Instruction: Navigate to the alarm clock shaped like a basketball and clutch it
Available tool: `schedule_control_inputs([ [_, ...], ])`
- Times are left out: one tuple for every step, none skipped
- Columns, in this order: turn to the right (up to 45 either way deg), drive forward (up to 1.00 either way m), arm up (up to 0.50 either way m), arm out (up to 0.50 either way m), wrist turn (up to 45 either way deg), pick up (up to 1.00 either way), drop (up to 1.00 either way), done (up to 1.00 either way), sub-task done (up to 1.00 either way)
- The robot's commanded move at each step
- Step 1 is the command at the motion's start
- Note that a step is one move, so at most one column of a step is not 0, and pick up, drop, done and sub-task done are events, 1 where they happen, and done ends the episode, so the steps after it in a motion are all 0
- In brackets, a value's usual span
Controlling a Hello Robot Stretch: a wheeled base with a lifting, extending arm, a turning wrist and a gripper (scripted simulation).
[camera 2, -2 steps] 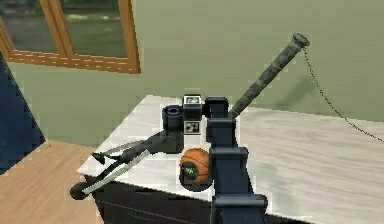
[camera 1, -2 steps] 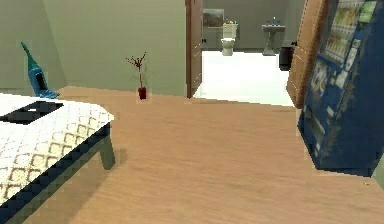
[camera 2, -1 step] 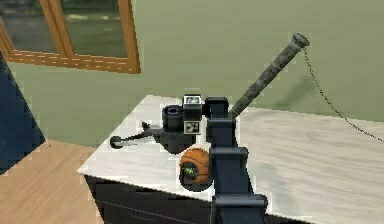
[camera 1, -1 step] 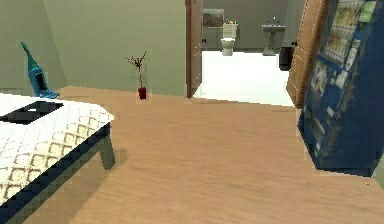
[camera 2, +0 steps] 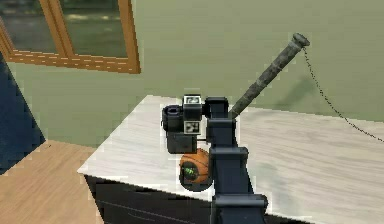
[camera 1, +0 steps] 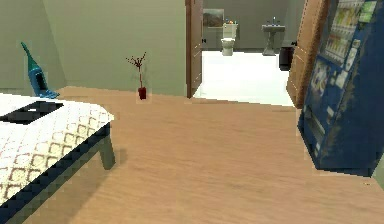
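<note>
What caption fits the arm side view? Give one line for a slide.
Arm stretched across a pale counter, gripper by an orange ball-shaped clock, a bat slanting up before the green wall.

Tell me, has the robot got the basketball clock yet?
Nearly. Getting there looks done: the counter with the orange clock is right by the robot. In hand: the arm reaches over it, gripper at the clock. I cannot tell whether it holds it, since the clock seems to sit on the counter. Left: a sure grab and lift.

Home bedroom: white-quilted bed [camera 1: 45, 145] at lower left; open doorway [camera 1: 245, 78], top centre, shows a white bathroom toilet [camera 1: 228, 38].
</note>
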Motion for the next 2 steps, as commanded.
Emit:
schedule_control_inputs([
  [0.0,0.00,0.00,0.00,12.0,0.00,0.00,0.00,0.00],
  [0.0,0.00,-0.30,0.00,0.0,0.00,0.00,0.00,0.00],
])
